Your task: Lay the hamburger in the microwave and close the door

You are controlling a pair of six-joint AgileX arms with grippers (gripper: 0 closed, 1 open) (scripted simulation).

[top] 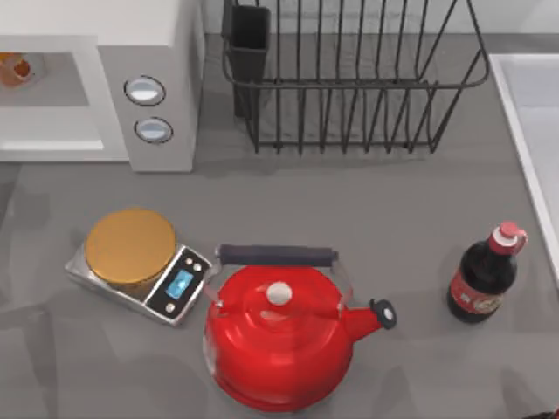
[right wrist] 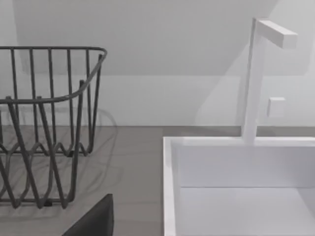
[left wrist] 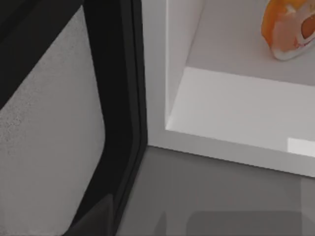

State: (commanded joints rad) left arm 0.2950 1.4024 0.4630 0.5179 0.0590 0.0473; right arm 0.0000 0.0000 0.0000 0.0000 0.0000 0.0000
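A: Which step is this?
B: The hamburger (top: 12, 68) already lies in the microwave (top: 148, 52) cavity, at ten o'clock on the table. Only the door (left wrist: 47, 123) is left, and it stands open.
A: And the grippers?
B: I cannot tell whether the left one's fingers are apart or together; its wrist view looks along the door's dark edge. The next move likely calls for swinging that panel shut.
A: Anything in the way?
B: The scale (top: 140, 266) sits at eight o'clock, the kettle (top: 279, 336) at six, the rack (top: 349, 78) at one; none blocks the door. The right wrist faces the sink (right wrist: 236, 187).
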